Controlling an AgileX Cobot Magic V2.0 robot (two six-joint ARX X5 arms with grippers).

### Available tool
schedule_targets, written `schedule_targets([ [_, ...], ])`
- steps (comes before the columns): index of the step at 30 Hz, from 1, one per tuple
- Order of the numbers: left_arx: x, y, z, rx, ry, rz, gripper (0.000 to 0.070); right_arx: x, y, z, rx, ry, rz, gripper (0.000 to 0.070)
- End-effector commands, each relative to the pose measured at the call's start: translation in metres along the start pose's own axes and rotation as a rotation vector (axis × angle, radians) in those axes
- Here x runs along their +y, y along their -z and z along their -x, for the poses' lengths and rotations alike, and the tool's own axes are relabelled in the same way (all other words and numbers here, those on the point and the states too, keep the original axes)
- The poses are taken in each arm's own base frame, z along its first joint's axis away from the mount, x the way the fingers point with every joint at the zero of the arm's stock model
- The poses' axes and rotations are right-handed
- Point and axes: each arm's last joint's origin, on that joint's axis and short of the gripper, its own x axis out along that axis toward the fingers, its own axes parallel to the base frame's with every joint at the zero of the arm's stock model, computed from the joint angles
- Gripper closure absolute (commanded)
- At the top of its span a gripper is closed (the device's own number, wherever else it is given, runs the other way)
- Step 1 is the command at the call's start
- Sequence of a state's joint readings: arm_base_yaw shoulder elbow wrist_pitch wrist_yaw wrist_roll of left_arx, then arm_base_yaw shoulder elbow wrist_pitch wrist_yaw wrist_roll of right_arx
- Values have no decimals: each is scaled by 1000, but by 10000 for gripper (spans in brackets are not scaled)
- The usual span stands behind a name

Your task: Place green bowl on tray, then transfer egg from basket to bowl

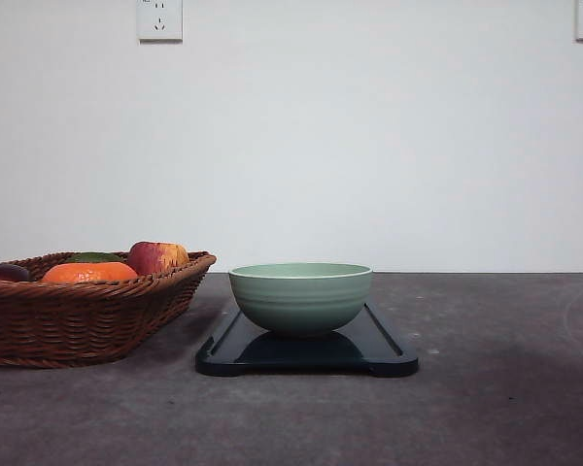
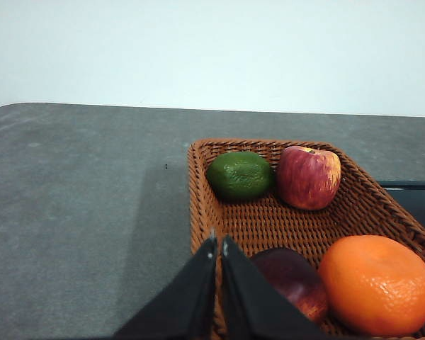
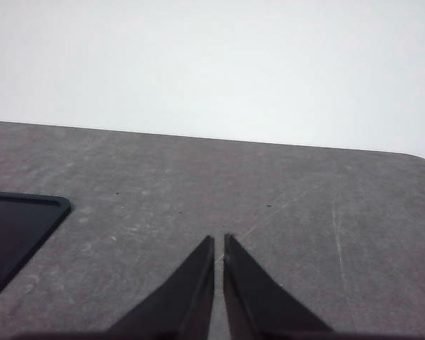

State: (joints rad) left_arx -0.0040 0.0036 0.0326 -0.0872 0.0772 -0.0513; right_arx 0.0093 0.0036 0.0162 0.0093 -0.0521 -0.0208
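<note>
Your left gripper (image 2: 217, 244) sits closest to the lens in the left wrist view, its two black fingers pressed together with nothing between them, their tips in front of the left rim of the basket (image 2: 198, 191). Inside the basket you can see a lime (image 2: 239, 175) and a red apple (image 2: 308, 176) side by side at the far end, a big orange (image 2: 377, 285) nearer, and a dark reddish-purple fruit (image 2: 290, 278) just beside the orange, partly hidden by the fingers. You cannot make out an egg among them. Your right gripper (image 3: 219, 241) is likewise closed on nothing, hanging over the bare grey table (image 3: 269, 227), with a corner of the black tray (image 3: 21, 227) off to one side. From the front, the green bowl (image 1: 300, 296) stands upright on the tray (image 1: 389, 361), roughly in its middle, and the basket stands just left of the tray.
</note>
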Motion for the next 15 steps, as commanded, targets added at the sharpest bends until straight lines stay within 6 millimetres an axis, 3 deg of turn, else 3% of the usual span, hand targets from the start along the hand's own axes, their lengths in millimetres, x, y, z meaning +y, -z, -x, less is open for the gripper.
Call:
schedule_targets([
  [1, 1, 6, -1, 14, -3, -8, 700, 0, 0, 0, -8, -1, -13, 684],
  [15, 1, 6, -1, 14, -3, -8, 700, 0, 0, 0, -8, -1, -13, 684],
])
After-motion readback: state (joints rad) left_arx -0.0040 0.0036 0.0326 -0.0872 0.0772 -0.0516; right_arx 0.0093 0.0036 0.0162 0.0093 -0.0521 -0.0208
